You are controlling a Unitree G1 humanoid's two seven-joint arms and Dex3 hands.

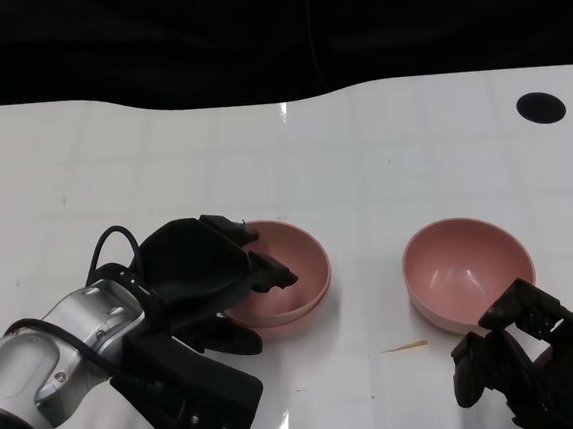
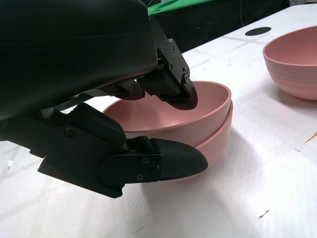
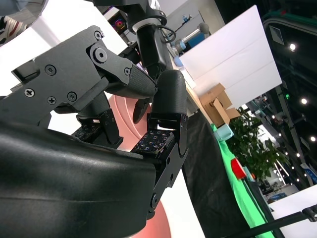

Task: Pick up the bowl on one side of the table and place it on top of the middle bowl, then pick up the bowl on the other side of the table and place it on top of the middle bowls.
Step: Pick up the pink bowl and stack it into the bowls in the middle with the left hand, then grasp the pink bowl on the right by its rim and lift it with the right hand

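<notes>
Already the left hand [image 1: 207, 277] is open around the rim of the upper pink bowl [image 2: 195, 111], nested on the middle bowl [image 2: 218, 139].
If the fingers [image 2: 176, 89] are dragging on release, the stack may be tipping or sliding toward 3 o'clock. The forearm is angling in from 7 o'clock. At 3 o'clock, the right hand [image 1: 535, 353] is hovering nearly closed, holding nothing, beside the remaining pink bowl [image 1: 467, 269].

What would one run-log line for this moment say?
left hand: open around top bowl nested on middle bowl | right hand: empty beside right bowl
</notes>
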